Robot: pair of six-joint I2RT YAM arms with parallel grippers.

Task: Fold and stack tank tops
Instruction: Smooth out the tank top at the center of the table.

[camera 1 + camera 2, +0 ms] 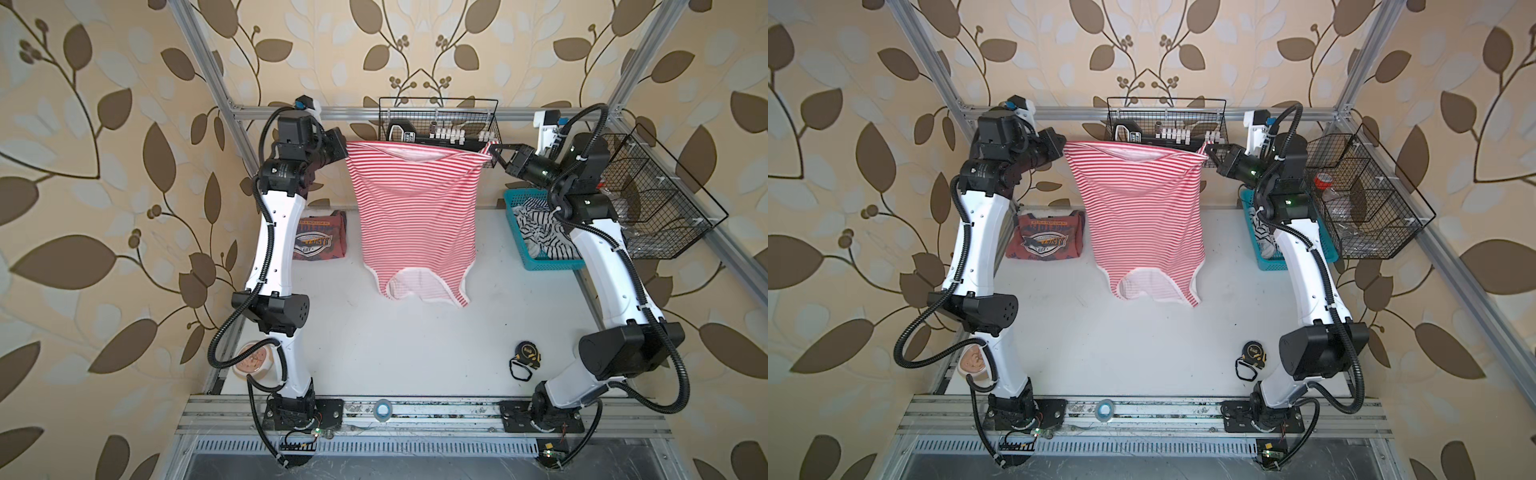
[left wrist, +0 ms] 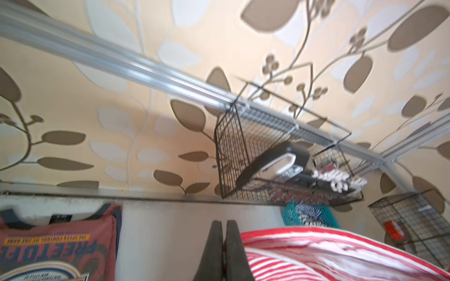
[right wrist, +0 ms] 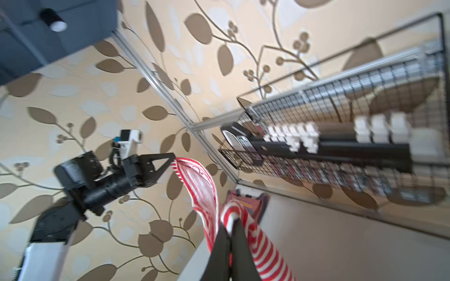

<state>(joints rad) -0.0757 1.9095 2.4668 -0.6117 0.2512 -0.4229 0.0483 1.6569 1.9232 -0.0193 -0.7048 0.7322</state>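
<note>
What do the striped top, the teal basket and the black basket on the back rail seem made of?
The striped top looks like soft matte knit cloth: it hangs limp in folds. The teal basket is probably moulded plastic, with a slotted wall. The black basket is thin wire mesh, likely coated metal.

striped tank top: red-and-white, white trim | unfolded, hanging upside down in the air, hem stretched wide on top, straps lowest | dusty red tank top: folded, graphic up | flat on table, far left

Bright daylight, blurred wrist views.
</note>
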